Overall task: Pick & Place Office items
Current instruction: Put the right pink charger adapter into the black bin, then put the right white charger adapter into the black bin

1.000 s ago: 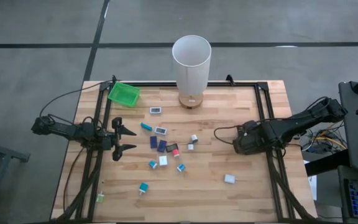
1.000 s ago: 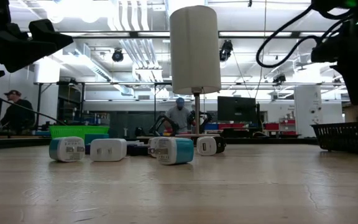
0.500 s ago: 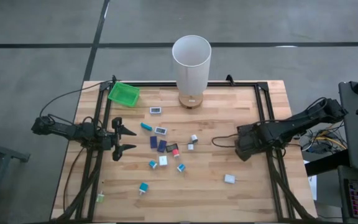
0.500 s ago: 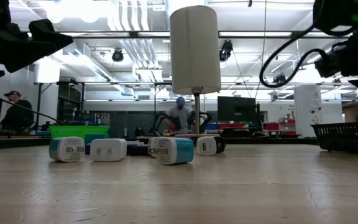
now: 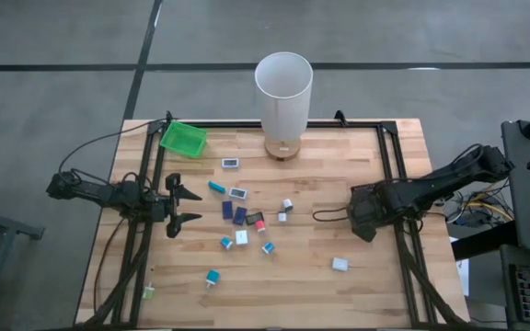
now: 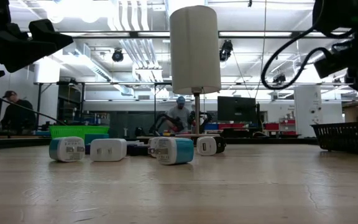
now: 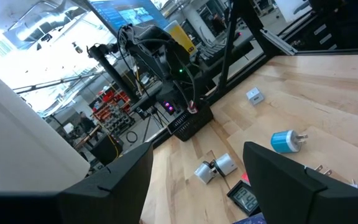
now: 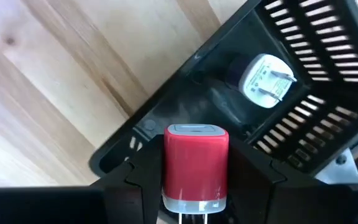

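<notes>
Red and grey, the plug-in charger block point(image 8: 196, 165) is pinched between the fingers of the right tool point(image 5: 364, 211), which hangs at about three o'clock on the bench point(image 5: 339, 156), over the near rim of the black slotted basket point(image 8: 303, 118). A white plug point(image 8: 265, 79) already lies inside that basket. The main risk, as I judge it, is letting go too early: the block sits above the basket's wall rather than clearly over its floor, so a release here could tip it onto the rim and send it back onto the wood or off the bench's three o'clock edge, which is close. The block's prongs could also catch in the slots. The left tool point(image 5: 178, 204) waits at nine o'clock with its fingers spread and nothing between them, well apart from the right arm. The other office items point(image 5: 243, 219) lie scattered around the centre, with one white block point(image 5: 339, 264) alone toward five o'clock; the tall white cylinder point(image 5: 283, 90) stands at twelve and the green tray point(image 5: 183, 138) at eleven, both away from the right arm, which has bare bench around it.
</notes>
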Robot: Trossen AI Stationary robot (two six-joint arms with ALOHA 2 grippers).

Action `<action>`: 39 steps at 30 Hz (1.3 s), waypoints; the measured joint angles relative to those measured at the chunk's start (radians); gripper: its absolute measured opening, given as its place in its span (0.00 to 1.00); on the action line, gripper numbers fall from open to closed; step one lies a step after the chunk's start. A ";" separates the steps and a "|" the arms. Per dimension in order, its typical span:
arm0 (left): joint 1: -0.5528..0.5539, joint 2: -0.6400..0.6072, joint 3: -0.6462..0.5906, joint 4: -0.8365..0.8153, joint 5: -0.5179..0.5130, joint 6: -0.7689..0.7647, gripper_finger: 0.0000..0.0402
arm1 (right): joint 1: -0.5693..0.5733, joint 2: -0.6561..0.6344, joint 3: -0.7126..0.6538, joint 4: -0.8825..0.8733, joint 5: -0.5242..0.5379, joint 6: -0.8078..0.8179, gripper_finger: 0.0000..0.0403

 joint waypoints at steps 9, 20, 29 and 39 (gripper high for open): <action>0.000 0.000 0.000 0.000 0.000 0.000 0.64 | 0.000 0.000 -0.086 0.086 -0.005 0.041 0.35; 0.000 0.000 0.000 0.000 0.000 0.000 0.64 | 0.000 0.000 -0.079 0.112 0.005 0.040 0.40; 0.000 0.000 0.000 0.000 0.000 0.000 0.64 | 0.000 0.000 -0.076 0.108 0.045 0.032 0.52; 0.000 0.000 0.000 0.000 0.000 0.000 0.64 | 0.000 -0.001 -0.035 0.050 0.045 0.056 0.54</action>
